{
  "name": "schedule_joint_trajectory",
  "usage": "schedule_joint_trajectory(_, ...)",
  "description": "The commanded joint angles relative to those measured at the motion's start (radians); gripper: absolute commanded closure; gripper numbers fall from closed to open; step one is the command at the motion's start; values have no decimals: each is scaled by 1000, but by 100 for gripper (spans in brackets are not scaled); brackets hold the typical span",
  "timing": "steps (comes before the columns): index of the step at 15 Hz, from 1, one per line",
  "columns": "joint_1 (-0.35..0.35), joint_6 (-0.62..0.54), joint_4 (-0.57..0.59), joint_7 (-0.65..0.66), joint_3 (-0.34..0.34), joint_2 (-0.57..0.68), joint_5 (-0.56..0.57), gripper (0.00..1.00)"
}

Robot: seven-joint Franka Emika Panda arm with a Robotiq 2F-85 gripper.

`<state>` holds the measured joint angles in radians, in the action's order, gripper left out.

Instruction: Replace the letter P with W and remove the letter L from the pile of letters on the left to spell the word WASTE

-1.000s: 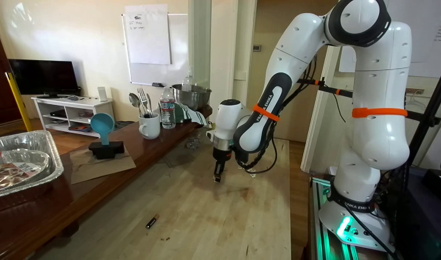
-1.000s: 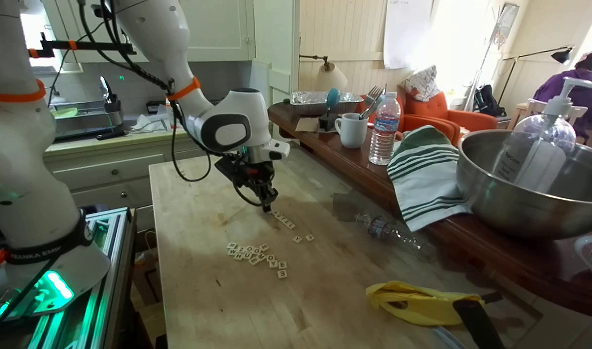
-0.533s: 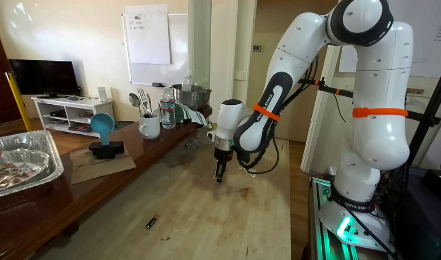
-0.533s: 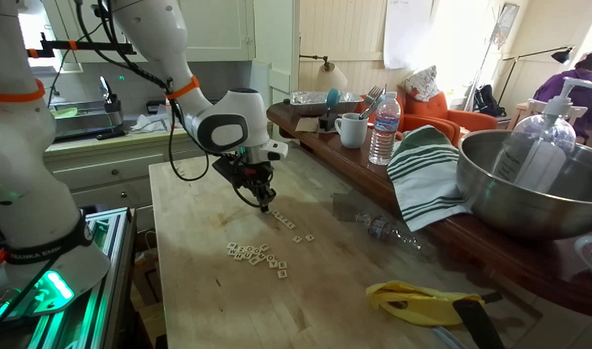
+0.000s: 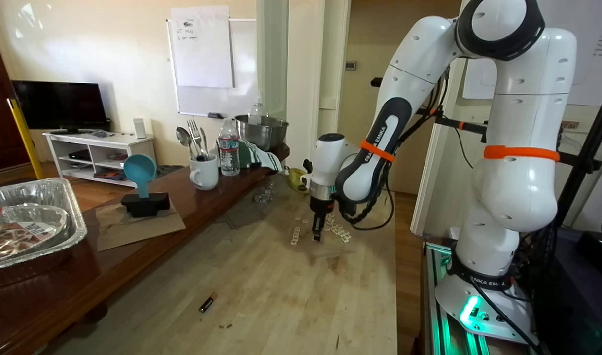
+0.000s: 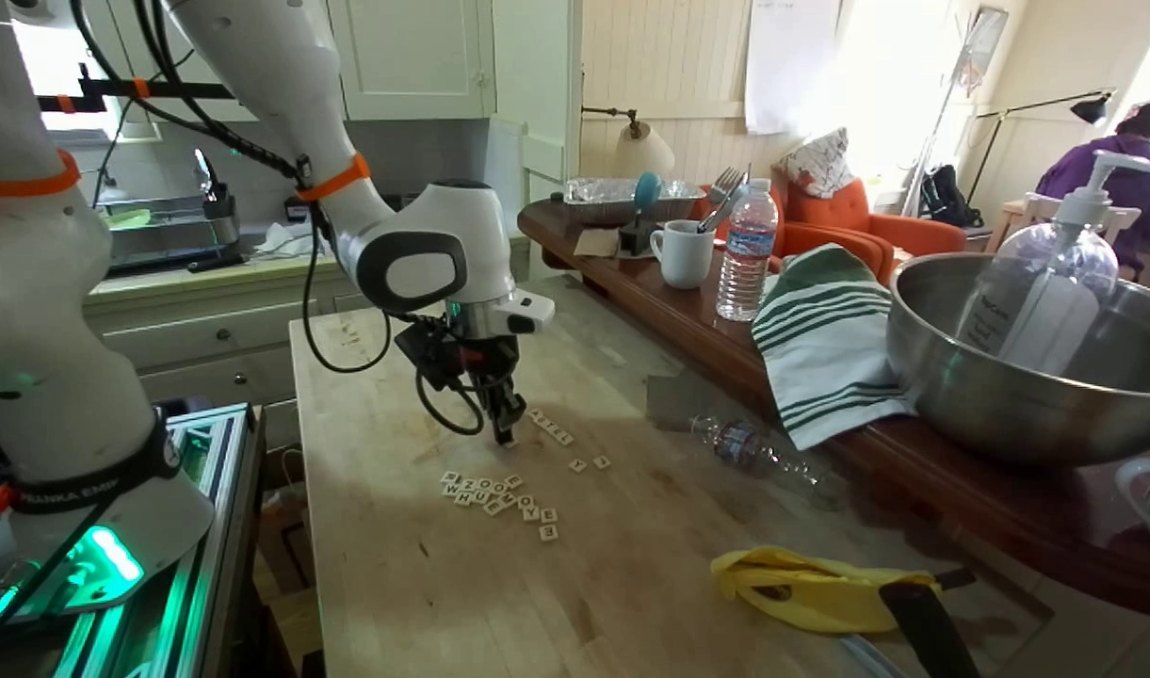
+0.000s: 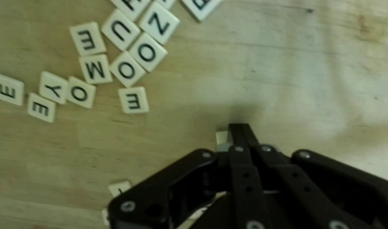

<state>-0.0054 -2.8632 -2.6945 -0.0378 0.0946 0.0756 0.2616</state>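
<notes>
Pincer (image 7: 240,127) just slid off the row of letters (image 6: 551,428) toward the jumbled pile (image 6: 498,488), squeezed together, nothing visible in its grip. There's a tile (image 7: 222,137) right at its tips, letter hidden; guessing P, freeing the spot for W (image 6: 450,490).

A white mug (image 6: 684,254), water bottle (image 6: 747,259) and striped towel (image 6: 815,348) line a wooden counter (image 6: 645,282) in an exterior view — at right, a soap dispenser (image 6: 1055,273) in a metal bowl (image 6: 970,405); far right, a person in purple (image 6: 1107,184).
</notes>
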Motion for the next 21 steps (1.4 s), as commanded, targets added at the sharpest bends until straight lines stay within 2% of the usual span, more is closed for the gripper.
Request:
schedule_joint_trajectory(1,-40,27,-40,94,68,-26,140,100)
schedule_joint_trajectory(7,-82,52,-86,73,72,-113,104,100)
schedule_joint_trajectory(11,-102,138,-48,86,64,-147,87,100)
schedule_joint_trajectory(12,-113,154,-94,99,65,-195,105,100)
schedule_joint_trajectory(16,-115,240,-52,71,45,-171,52,100)
schedule_joint_trajectory(21,-115,249,-52,68,37,-149,11,100)
